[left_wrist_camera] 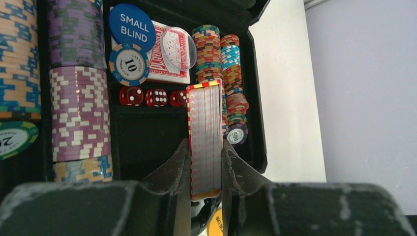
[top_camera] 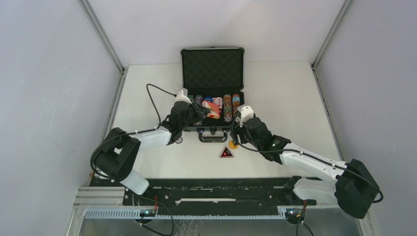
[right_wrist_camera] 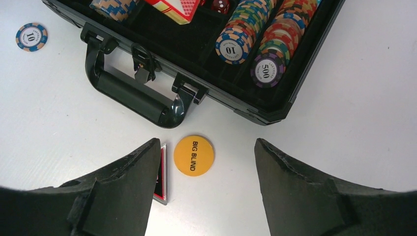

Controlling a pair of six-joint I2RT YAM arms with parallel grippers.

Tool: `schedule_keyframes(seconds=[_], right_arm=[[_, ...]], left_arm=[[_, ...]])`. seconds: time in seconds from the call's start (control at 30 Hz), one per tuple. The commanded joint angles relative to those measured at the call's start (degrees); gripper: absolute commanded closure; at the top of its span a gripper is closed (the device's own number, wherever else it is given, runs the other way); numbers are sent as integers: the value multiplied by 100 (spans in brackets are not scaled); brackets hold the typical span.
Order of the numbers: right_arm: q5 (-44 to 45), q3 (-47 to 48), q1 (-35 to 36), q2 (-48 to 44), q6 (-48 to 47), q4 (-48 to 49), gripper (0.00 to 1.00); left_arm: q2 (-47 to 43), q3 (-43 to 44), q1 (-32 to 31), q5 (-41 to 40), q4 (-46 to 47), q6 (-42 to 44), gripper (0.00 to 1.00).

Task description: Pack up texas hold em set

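Note:
The black briefcase (top_camera: 212, 66) lies open at the back centre of the table, lid up. Rows of poker chips (left_wrist_camera: 78, 98), red dice (left_wrist_camera: 156, 97), a blue SMALL BLIND button (left_wrist_camera: 132, 24) and a red card box (left_wrist_camera: 167, 54) sit in its foam tray. My left gripper (left_wrist_camera: 205, 145) is shut on a second red card box (left_wrist_camera: 205, 118), held on edge over a bare slot of the tray. My right gripper (right_wrist_camera: 208, 142) hangs open over the table just in front of the case. The yellow BIG BLIND button (right_wrist_camera: 193, 155) lies flat between its fingers, untouched.
A red and black triangular piece (right_wrist_camera: 161, 172) lies by the right gripper's left finger, half hidden under it. A loose 10 chip (right_wrist_camera: 31, 37) rests on the table left of the case handle (right_wrist_camera: 129, 96). Grey walls close in both sides.

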Motion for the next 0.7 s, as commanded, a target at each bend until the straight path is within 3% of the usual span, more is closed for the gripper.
schedule_keyframes(seconds=[0.0,0.2,0.67], right_arm=[[-77,11,-48,100,103,362,23],[-186,0,-66,135,120,377,24],[-243,-11,-130,177,155,356,25]], left_arm=[[227,545,-22,187,113,240,100],[318,435,-23,113,41,484,100],[910,963,-23,1021,-341,579,100]])
